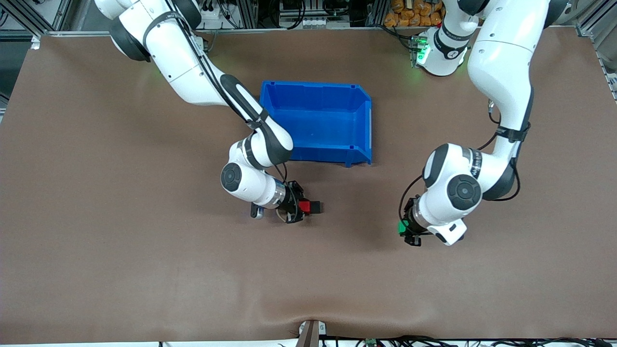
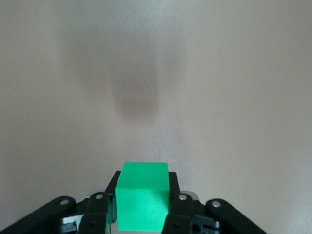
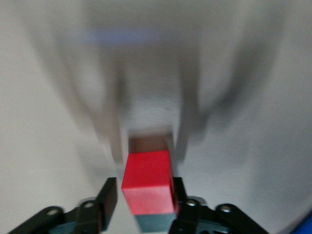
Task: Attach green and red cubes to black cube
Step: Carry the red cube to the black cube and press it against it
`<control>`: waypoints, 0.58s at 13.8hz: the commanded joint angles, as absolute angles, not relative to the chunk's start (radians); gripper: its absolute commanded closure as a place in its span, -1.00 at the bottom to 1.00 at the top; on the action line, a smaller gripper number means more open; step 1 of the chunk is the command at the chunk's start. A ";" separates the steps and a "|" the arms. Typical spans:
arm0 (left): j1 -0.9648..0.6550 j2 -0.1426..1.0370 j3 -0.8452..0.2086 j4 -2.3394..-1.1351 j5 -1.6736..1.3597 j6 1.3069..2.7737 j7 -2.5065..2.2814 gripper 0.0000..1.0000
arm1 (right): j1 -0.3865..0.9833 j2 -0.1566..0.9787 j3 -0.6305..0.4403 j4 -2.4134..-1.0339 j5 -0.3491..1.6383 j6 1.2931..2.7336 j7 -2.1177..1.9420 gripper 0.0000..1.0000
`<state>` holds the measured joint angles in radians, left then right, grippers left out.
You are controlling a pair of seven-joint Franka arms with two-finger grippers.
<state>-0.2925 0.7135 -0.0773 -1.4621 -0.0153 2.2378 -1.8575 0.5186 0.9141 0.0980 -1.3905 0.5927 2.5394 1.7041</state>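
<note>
We see the right claw (image 1: pixel 300 207) low over the surface (image 1: pixel 144 265) near the blue bin (image 1: pixel 318 120), opening around the red cube (image 1: pixel 303 206) set against the black cube (image 1: pixel 315 207). The left claw (image 1: pixel 404 230) pinches the green cube (image 2: pixel 143 201). A skewed approach could knock the joined pair apart.

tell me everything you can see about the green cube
The green cube is a small, plain, bright green block with flat matte faces and crisp edges, seemingly solid. It sits squarely between the fingers of the left gripper, which is shut on it, pads pressing two of its sides. It is held above bare brown table toward the left arm's end, apart from the other cubes.
</note>
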 commanded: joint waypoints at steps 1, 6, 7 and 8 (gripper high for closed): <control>-0.342 0.752 -0.074 -1.434 -0.037 2.250 -1.940 1.00 | 0.454 0.868 0.080 -1.346 0.569 2.340 1.718 -1.00; -0.400 0.822 -0.078 -1.421 -0.072 2.252 -2.000 1.00 | 0.300 0.865 0.046 -1.091 0.386 1.930 1.622 -1.00; -0.419 0.839 -0.078 -1.401 -0.074 2.252 -2.003 1.00 | 0.263 0.845 0.049 -1.091 0.355 1.919 1.523 -1.00; -0.431 0.860 -0.078 -1.370 -0.074 2.253 -2.019 1.00 | 0.220 0.821 0.043 -1.091 0.345 1.866 1.443 -1.00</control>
<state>-0.3986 0.8146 -0.0851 -1.4459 -0.0551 2.2569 -1.9893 0.2849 0.8443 0.0321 -1.1002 0.3864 1.9273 1.5682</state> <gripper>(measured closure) 0.599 0.000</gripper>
